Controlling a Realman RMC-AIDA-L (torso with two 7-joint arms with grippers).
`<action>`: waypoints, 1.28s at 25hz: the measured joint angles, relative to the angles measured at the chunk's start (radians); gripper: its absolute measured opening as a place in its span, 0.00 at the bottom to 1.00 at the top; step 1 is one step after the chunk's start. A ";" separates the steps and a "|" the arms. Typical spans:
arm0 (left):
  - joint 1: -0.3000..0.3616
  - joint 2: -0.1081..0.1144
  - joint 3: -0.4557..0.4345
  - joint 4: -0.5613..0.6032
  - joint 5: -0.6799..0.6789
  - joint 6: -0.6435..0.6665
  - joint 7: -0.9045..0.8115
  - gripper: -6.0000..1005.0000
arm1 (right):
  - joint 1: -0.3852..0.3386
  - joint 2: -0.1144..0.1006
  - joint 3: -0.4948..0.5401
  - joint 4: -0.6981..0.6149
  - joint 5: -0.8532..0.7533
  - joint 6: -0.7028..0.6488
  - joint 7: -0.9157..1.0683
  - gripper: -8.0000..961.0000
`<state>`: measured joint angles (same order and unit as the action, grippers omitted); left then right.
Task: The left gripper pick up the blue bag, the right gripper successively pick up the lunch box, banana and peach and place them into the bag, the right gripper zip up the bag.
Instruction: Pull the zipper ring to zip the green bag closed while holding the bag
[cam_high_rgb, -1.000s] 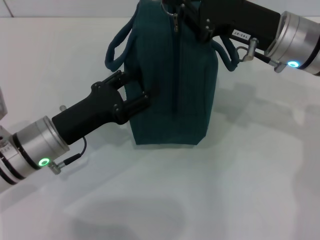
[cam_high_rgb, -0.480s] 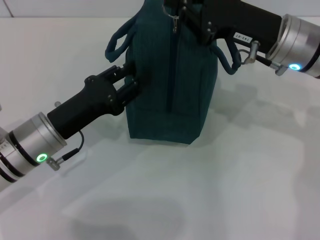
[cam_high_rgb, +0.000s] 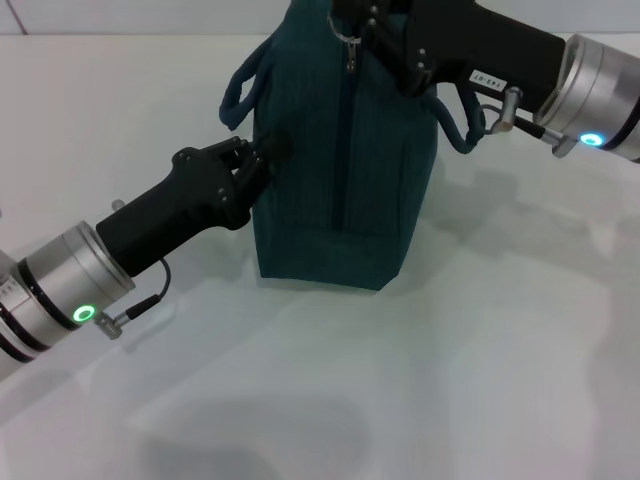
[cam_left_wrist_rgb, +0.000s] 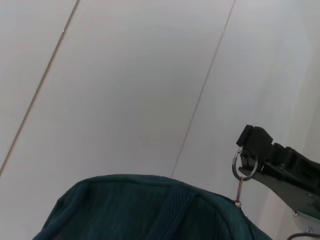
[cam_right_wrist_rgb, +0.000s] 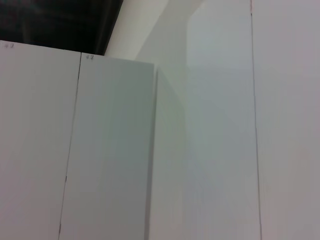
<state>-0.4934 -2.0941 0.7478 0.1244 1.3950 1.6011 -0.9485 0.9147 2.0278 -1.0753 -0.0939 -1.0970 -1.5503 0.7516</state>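
Shifted since a second ago: left tool (cam_high_rgb: 262, 160) drawn in from spread fingers low on the bag's side to fingers pinched together higher up, against the near corner of the blue bag (cam_high_rgb: 340, 170); bag itself nudged slightly left and turned. From the head view: bag standing upright on the white desk (cam_high_rgb: 420, 380), zip seam running down its near face, one loop handle (cam_high_rgb: 240, 90) just above the left tool, the other handle (cam_high_rgb: 458, 125) hanging under the right arm. Left tool closed, seemingly on a fold of fabric at the corner, though hard to say how much cloth sits between the fingers. Right tool (cam_high_rgb: 352, 22) at the bag's top, clamped on the silver zipper pull (cam_high_rgb: 350, 48). No lunch box, banana or peach in sight; presumably inside already, so zipping looks like the step in hand. From the left wrist view: rounded teal top of the bag along the lower edge, ring pull (cam_left_wrist_rgb: 244, 166) hooked in the tip of the right tool (cam_left_wrist_rgb: 250, 150), slider strap taut beneath it. From the right wrist view: only pale panels, nothing of the task. Risks from here: a thin pinch of cloth slipping out of the left tool, letting the bag tip or drag along with the zip; ring sliding off the right fingertip under a skewed pull; slider jamming on slack fabric.
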 joint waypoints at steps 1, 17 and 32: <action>-0.001 0.000 0.000 0.000 0.001 0.000 0.000 0.18 | 0.000 0.000 0.000 0.001 0.000 0.000 0.000 0.03; -0.013 0.007 0.075 0.013 0.015 0.046 -0.030 0.05 | -0.002 0.000 0.007 0.008 0.027 0.003 0.003 0.03; 0.012 0.013 0.118 0.086 0.138 0.191 -0.085 0.05 | -0.013 0.000 0.004 0.011 0.079 0.129 0.134 0.03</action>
<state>-0.4818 -2.0809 0.8657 0.2105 1.5327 1.7920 -1.0335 0.9020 2.0278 -1.0710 -0.0826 -1.0184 -1.4213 0.8861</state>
